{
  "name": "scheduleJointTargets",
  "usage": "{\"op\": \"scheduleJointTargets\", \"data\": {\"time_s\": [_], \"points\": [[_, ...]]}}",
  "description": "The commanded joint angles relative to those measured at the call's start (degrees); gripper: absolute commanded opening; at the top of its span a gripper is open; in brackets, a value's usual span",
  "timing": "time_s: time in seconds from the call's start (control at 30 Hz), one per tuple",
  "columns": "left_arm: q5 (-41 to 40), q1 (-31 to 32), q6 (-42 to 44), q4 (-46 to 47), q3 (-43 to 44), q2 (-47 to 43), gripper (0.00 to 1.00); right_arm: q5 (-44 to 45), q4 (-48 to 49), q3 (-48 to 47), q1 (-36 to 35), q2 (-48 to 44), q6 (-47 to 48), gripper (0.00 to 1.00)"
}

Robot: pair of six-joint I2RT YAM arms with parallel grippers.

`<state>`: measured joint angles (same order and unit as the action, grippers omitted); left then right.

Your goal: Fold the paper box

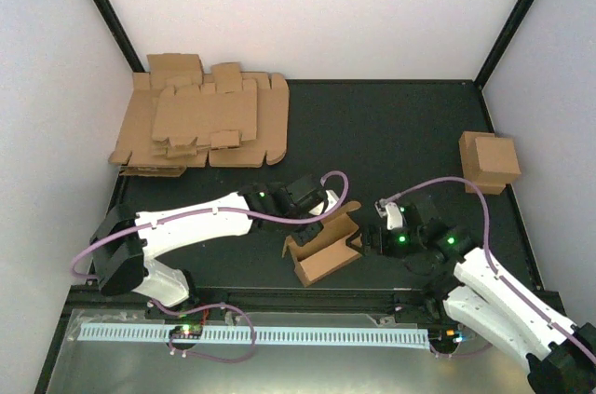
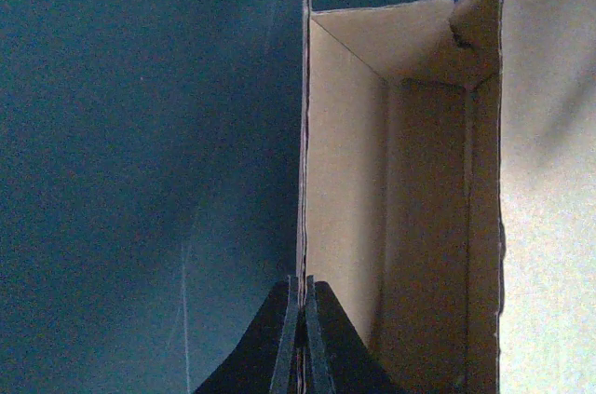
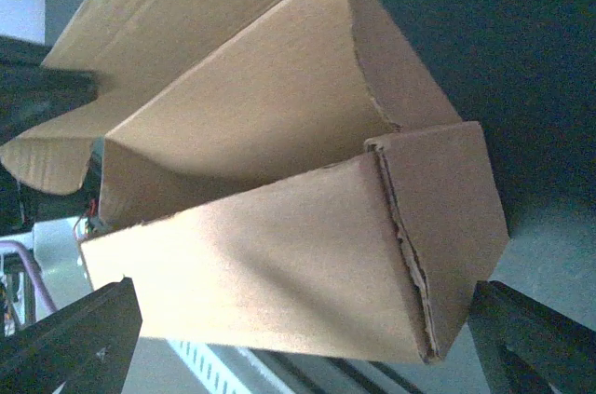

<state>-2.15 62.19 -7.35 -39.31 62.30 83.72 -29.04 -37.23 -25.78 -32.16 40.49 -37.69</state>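
The left pincer (image 2: 300, 338) is clamped on a side wall of the box (image 1: 324, 250), the right pincer (image 3: 303, 329) is spread wide around its end; walls are raised near the bench (image 1: 400, 133) front, the top is left open, and roughly half is judged done.

No writing, label, brand, number or sign can be read in any of the views. The paper box (image 1: 325, 260) shows only plain brown cardboard faces.
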Motion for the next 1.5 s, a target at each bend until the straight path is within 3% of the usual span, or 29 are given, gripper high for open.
{"op": "scheduleJointTargets", "data": {"time_s": [0.0, 0.27, 0.5, 0.7, 0.97, 1.3, 1.47], "points": [[1.4, -0.5, -1.2, 0.6, 0.5, 0.1, 0.02, -2.6, -5.1, -4.3, -2.1, 0.3, -0.9, 1.0], [2.1, -0.7, -1.8, 0.6, 0.6, -0.3, 0.01, -5.0, -10.4, -4.9, -4.4, -1.2, -1.4, 0.93], [3.4, -0.7, -1.9, 1.1, 1.0, 0.0, 0.02, -6.5, 6.7, 0.5, -12.8, -2.0, -12.0, 0.92], [6.0, -0.9, -2.4, 2.3, 0.9, -0.5, 0.02, -5.5, 18.0, 2.8, -14.1, 0.5, -15.3, 0.92], [8.5, -1.2, -2.9, 3.4, 0.1, -1.4, 0.01, 2.6, 14.9, 1.0, -14.0, 1.0, -13.8, 0.97], [9.3, -1.9, -2.7, -0.2, 1.7, -3.3, 0.02, 14.6, 14.2, -2.0, -13.9, 6.0, -8.6, 0.9], [9.7, -2.7, -3.7, -0.7, 1.1, -3.3, 0.02, 17.2, 12.6, -5.3, -12.6, 8.4, -4.8, 0.92]]}}
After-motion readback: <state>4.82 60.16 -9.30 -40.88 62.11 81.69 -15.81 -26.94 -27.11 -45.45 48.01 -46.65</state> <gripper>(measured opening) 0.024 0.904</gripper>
